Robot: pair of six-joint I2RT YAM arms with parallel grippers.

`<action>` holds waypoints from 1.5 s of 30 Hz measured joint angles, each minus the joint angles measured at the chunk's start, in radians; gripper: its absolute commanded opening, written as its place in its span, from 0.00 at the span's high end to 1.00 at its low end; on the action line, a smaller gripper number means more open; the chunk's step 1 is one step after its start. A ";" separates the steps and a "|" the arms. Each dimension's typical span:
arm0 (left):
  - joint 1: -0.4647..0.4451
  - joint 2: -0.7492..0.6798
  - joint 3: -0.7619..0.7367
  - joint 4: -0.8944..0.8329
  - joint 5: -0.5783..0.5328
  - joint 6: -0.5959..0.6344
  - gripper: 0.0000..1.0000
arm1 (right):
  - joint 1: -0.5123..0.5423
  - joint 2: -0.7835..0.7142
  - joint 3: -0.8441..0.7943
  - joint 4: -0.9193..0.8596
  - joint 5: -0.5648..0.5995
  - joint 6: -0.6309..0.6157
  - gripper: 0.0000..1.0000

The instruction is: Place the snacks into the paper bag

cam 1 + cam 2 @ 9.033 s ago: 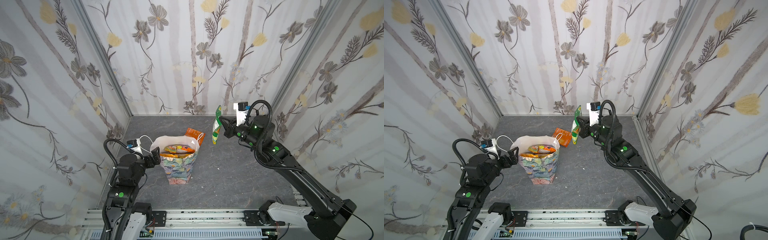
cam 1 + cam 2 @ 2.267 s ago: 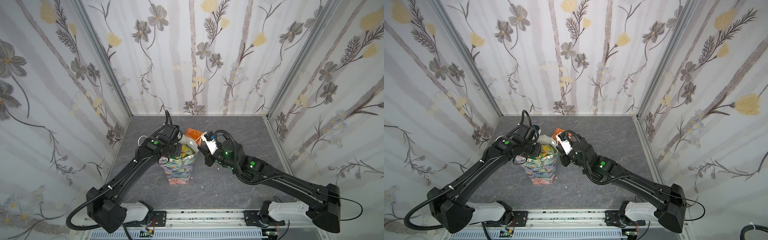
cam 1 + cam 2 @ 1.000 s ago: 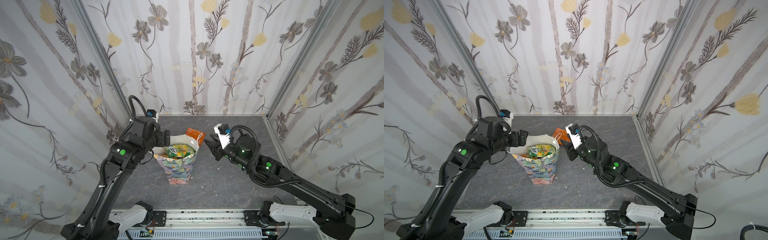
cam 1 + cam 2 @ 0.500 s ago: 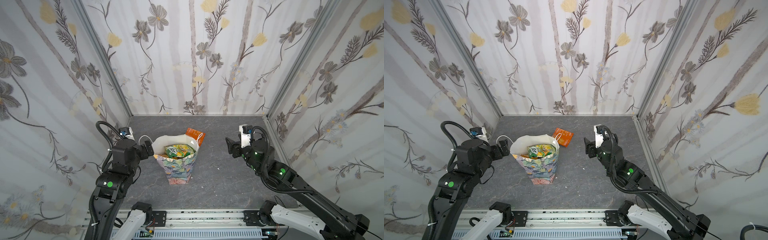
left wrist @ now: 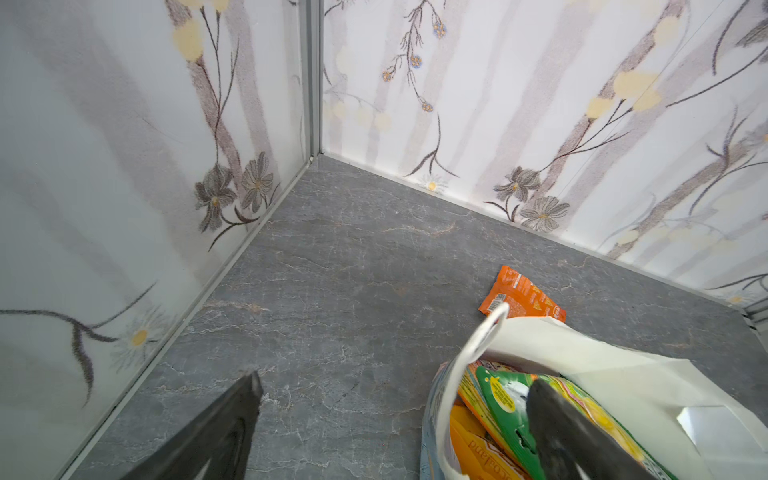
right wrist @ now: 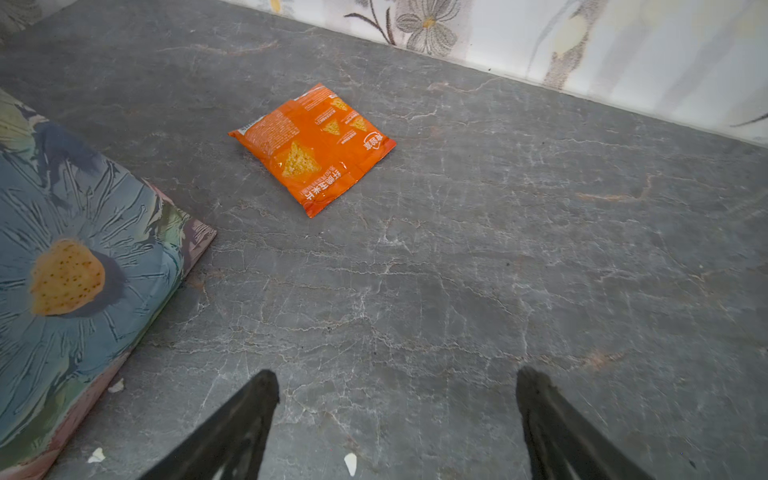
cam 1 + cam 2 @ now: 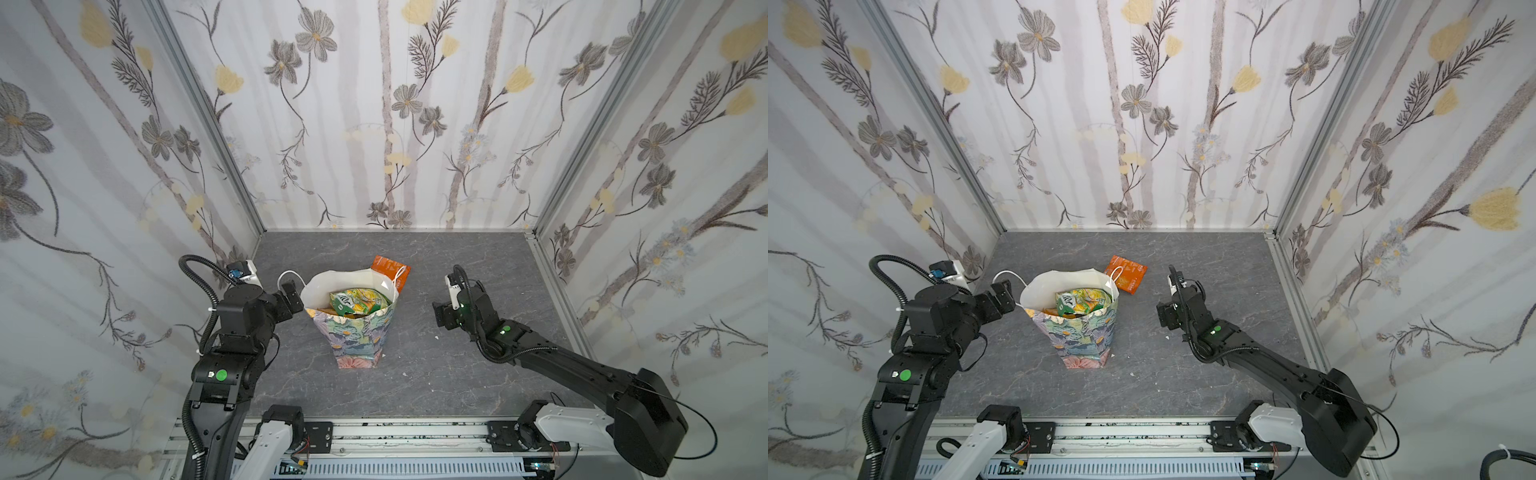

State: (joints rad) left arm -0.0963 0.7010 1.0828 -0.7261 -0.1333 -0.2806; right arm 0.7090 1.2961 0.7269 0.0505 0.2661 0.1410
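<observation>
The floral paper bag (image 7: 356, 337) (image 7: 1084, 334) stands upright mid-table with its mouth open. Snacks (image 7: 356, 301) (image 7: 1080, 302) fill it near the rim, a green and yellow packet on top (image 5: 505, 405). One orange snack packet (image 7: 389, 267) (image 7: 1128, 272) (image 6: 312, 146) lies flat on the table just behind the bag. My left gripper (image 7: 292, 296) (image 7: 1002, 297) (image 5: 397, 386) hangs open and empty beside the bag's left handle. My right gripper (image 7: 440, 316) (image 7: 1163, 318) (image 6: 398, 380) is open and empty, low over bare table to the right of the bag.
Floral walls close in the table on three sides. Small white crumbs (image 6: 350, 463) lie on the grey surface (image 7: 457, 374) near the right gripper. A metal rail (image 7: 395, 432) runs along the front edge.
Both arms have drawn back from the bag's mouth, the left one to the left and the right one down towards the table. The right gripper's jaws have opened wider.
</observation>
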 measured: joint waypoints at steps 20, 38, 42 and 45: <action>0.140 0.051 0.014 -0.002 0.224 -0.002 0.00 | 0.033 0.503 0.206 0.237 -0.104 -0.275 0.12; 0.148 0.025 -0.114 0.050 0.467 0.045 0.00 | 0.002 0.780 0.503 0.179 -0.166 -0.302 0.13; 0.148 0.029 -0.126 0.051 0.467 0.045 0.00 | 0.006 0.815 0.553 0.147 -0.167 -0.316 0.13; 0.148 0.025 -0.132 0.064 0.466 0.045 0.00 | 0.005 0.840 0.592 0.123 -0.162 -0.330 0.13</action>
State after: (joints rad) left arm 0.0521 0.7261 0.9512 -0.6617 0.3325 -0.2356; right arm 0.7139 2.1361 1.3186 0.1738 0.1040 -0.1886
